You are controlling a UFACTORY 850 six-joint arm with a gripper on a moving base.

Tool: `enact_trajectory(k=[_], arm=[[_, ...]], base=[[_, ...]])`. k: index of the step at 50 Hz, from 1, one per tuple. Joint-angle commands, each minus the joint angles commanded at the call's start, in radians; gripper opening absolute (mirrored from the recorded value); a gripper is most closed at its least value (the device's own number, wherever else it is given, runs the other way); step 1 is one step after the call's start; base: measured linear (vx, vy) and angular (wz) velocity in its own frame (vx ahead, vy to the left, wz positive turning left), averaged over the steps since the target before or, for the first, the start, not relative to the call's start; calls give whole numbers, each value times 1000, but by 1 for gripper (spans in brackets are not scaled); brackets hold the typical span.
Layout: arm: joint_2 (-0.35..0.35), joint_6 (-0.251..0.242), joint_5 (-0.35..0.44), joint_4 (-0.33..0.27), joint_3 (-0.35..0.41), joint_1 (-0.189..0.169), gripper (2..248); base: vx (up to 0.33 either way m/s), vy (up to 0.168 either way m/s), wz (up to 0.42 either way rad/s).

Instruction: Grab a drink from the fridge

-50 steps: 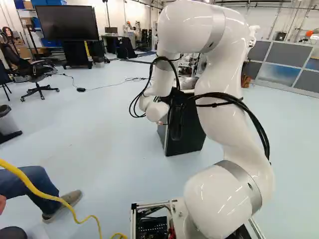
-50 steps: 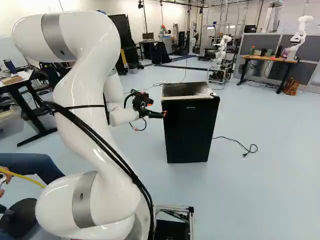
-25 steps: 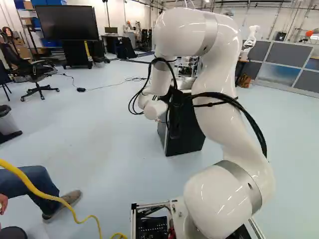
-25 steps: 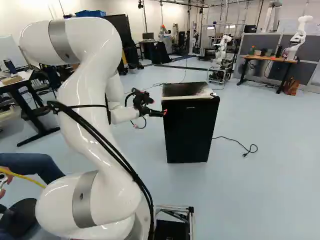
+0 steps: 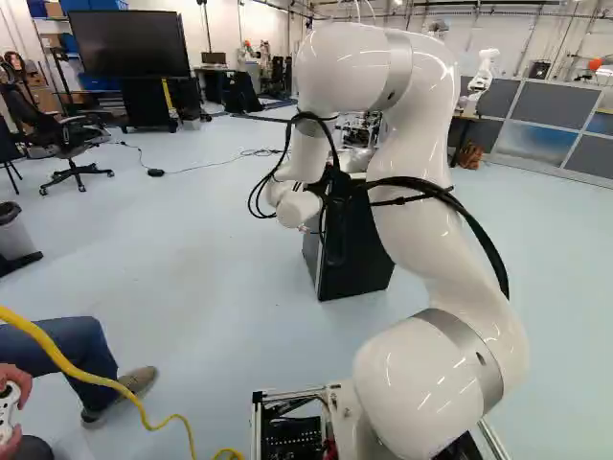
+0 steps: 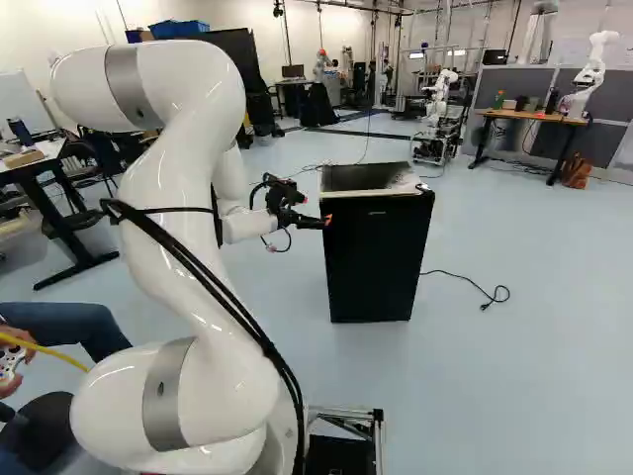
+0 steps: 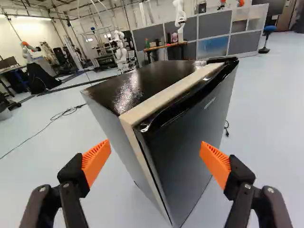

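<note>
The fridge (image 6: 376,262) is black and cream, the pincer (image 6: 326,222) black with ribbed orange pads (image 7: 96,161), the arm (image 5: 412,240) white; at eight o'clock, left base view, the cable (image 5: 73,370) is yellow

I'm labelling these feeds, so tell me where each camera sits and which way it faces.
Wrist view: on the wrist, facing along the open gripper toward the fridge; shows both fingers.
Left base view: behind the arm, to its left, facing ahead and down; shows arm and lowest joint.
Right base view: behind, to the right, facing likewise; shows arm, joint and gripper.
Both base views share arm and fridge.
</note>
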Motion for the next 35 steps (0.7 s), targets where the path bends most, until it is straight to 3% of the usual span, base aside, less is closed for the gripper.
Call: enact_trajectory(k=[10, 35], arm=[[0, -68, 0, 0, 0, 0, 247], [-4, -78, 0, 0, -7, -2, 247]], base=[[0, 0, 0], [0, 0, 0]])
